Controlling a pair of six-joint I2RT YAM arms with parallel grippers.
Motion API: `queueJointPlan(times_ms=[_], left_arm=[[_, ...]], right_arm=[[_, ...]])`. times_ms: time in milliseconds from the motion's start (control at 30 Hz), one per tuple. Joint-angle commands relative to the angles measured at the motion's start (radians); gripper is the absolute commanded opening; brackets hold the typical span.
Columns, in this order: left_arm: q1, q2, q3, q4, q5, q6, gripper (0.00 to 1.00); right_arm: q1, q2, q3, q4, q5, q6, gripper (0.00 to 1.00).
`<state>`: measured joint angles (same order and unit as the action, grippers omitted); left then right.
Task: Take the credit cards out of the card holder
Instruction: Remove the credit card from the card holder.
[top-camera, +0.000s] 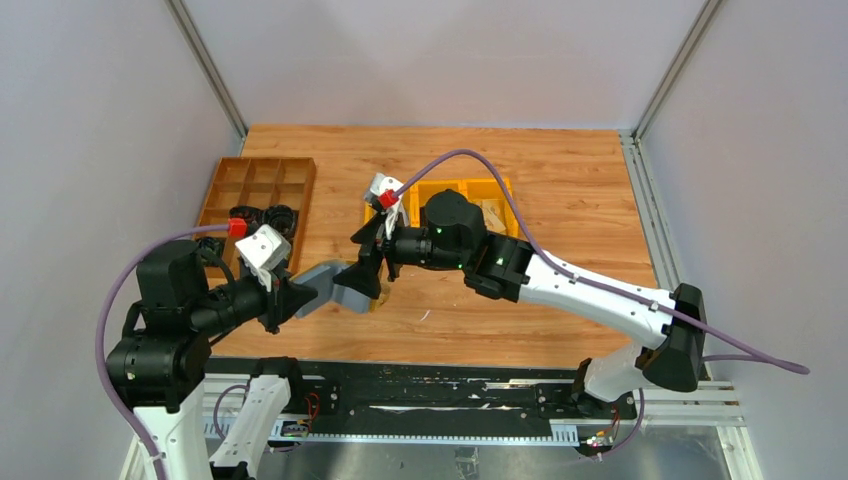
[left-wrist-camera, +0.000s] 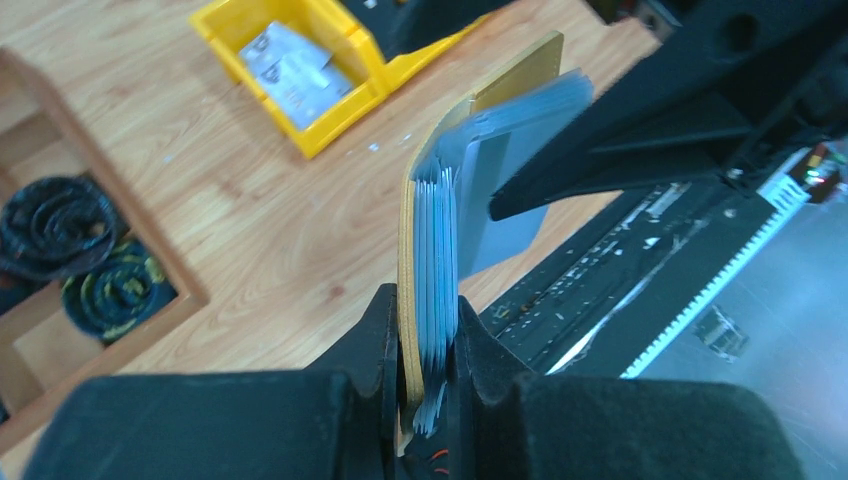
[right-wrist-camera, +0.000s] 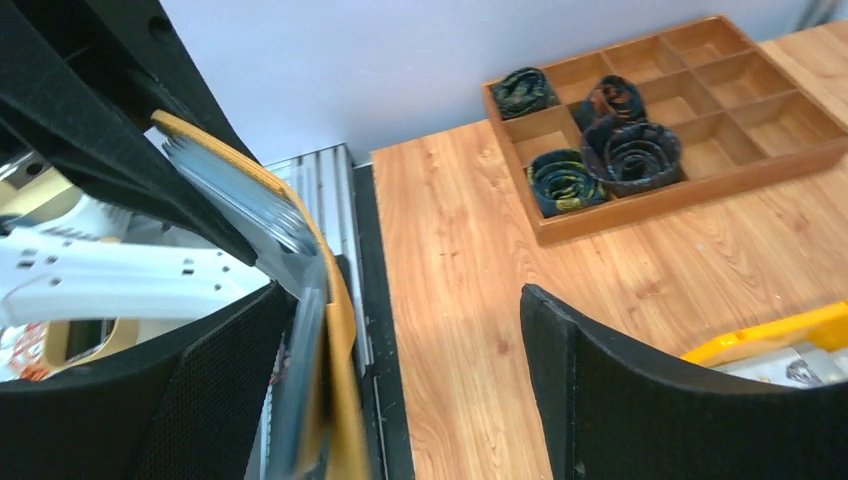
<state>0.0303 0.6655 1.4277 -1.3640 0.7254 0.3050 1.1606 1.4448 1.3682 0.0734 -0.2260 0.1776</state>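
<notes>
Gripping: left gripper (left-wrist-camera: 425, 312) pinches one card holder (left-wrist-camera: 407, 240) from 9 o'clock | credit cards (left-wrist-camera: 440, 230): several (count unclear) | right gripper (right-wrist-camera: 402, 300): spread wide, 3 o'clock

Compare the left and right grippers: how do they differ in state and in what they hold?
The left gripper is shut; the right gripper is wide open. The left gripper clamps the card holder; the right gripper, close beside the holder, grips nothing. Both are black.

Centre: card holder (top-camera: 335, 283), clamped in left gripper (top-camera: 300, 297), sits against 1 finger of the wide-spread right gripper (top-camera: 365, 272).
Left: wooden tray (top-camera: 258, 185) blocks.
Behind: yellow bins (top-camera: 482, 188).
Free: bare table (top-camera: 585, 195), far right.
</notes>
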Motion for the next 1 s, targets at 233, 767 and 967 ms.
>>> queueJointPlan(times_ms=[233, 767, 967], left_arm=[[0.0, 0.016, 0.034, -0.003, 0.242, 0.01, 0.03], [-0.003, -0.003, -0.096, -0.003, 0.374, -0.06, 0.63], [-0.002, 0.015, -0.063, -0.006, 0.382, -0.072, 0.31]], right_arm=[[-0.147, -0.076, -0.058, 0.031, -0.609, 0.14, 0.42], [-0.22, -0.152, -0.193, 0.418, -0.685, 0.514, 0.0], [-0.217, -0.165, -0.219, 0.373, -0.61, 0.493, 0.0]])
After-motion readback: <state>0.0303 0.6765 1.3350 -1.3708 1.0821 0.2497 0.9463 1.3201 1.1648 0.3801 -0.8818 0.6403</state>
